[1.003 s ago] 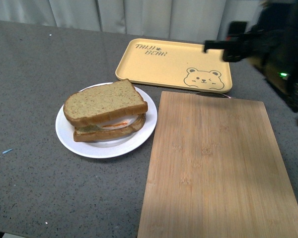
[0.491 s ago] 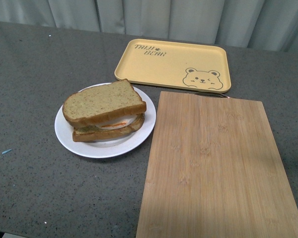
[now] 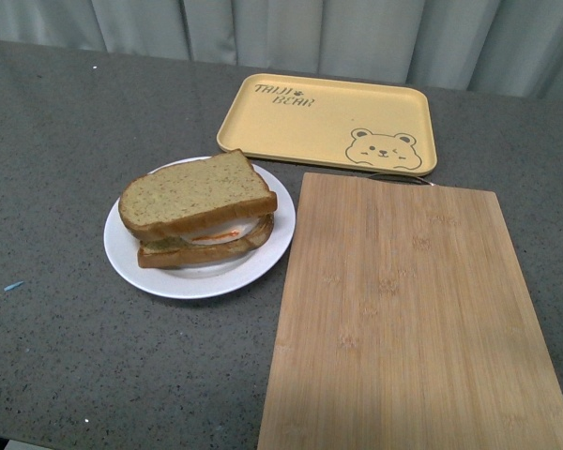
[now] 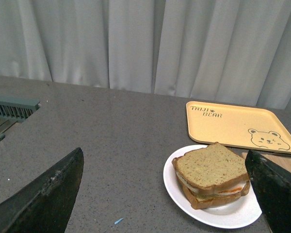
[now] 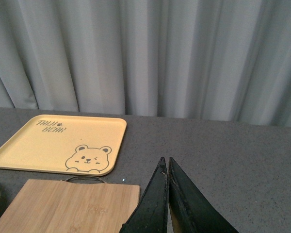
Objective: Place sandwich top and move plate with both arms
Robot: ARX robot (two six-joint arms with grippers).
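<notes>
Grey worktop: neither arm shows in the front view.
Wooden board: its long edge lies just beside the plate's rim. A plate slid that way would likely catch on it.
Yellow tray: beyond both, nothing on it.
Plate: white with a low rim, on the worktop left of the board. Main risk: an uneven lift between the two arms tilts it.
Sandwich top: rests on the lower slice and filling, slightly askew. It looks loose and would probably slide under tilt or a jolt.
Left gripper: jaws wide apart, empty, facing the plate.
Right gripper: jaws together, empty, looking toward the tray. They must part before any hold on the rim.
</notes>
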